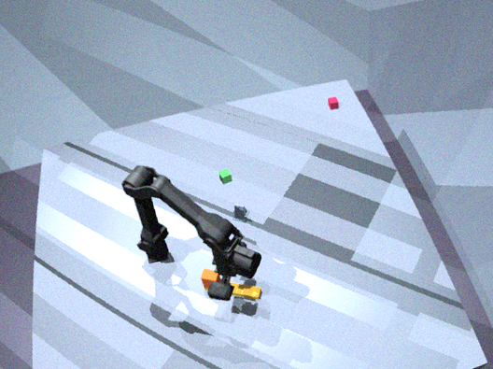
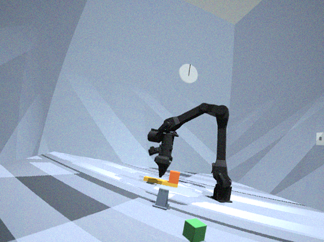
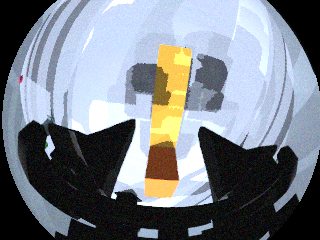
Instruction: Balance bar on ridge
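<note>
The yellow bar (image 1: 247, 291) (image 2: 163, 183) (image 3: 165, 132) lies on the table, with an orange block (image 1: 209, 277) (image 2: 174, 177) (image 3: 162, 164) on one end. My gripper (image 1: 230, 284) (image 2: 160, 176) (image 3: 168, 127) is open and points down just above the bar. In the wrist view the bar runs between the two spread fingers, with space on both sides, and the block end is nearest the gripper body. The small grey ridge (image 1: 240, 211) (image 2: 162, 198) stands upright on the table, apart from the bar, with nothing on it. The fingertips are partly hidden in the top view.
A green cube (image 1: 225, 176) (image 2: 194, 230) stands on the table near the ridge, on the side away from the bar. A red cube (image 1: 332, 103) is near the table's far right corner in the top view. Striped light and shadows cross the table.
</note>
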Available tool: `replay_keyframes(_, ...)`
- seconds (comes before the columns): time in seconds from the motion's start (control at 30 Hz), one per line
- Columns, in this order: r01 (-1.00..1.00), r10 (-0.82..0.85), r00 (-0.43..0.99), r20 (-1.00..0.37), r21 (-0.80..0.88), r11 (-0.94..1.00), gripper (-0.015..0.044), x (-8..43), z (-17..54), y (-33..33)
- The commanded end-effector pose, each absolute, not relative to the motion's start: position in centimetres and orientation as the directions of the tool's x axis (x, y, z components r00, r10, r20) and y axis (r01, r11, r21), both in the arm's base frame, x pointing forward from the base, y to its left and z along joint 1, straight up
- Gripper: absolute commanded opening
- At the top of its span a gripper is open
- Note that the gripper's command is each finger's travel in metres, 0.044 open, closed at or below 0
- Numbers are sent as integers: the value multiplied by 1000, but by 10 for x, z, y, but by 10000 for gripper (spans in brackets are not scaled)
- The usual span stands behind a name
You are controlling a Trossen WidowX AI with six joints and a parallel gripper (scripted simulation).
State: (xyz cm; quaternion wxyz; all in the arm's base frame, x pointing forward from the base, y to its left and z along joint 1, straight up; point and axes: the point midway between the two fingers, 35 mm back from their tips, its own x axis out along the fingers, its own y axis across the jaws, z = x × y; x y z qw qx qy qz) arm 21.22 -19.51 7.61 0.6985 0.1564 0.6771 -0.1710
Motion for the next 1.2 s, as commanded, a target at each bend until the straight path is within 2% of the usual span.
replay_keyframes(0.0, 447, -19, 21, -1000, -8, 894, 315, 212, 70, -194)
replay_keyframes(1.03, 447, -19, 21, -1000, -8, 894, 315, 212, 48, -194)
replay_keyframes(1.17, 451, -24, 21, -1000, -12, 893, 210, 212, 49, -195)
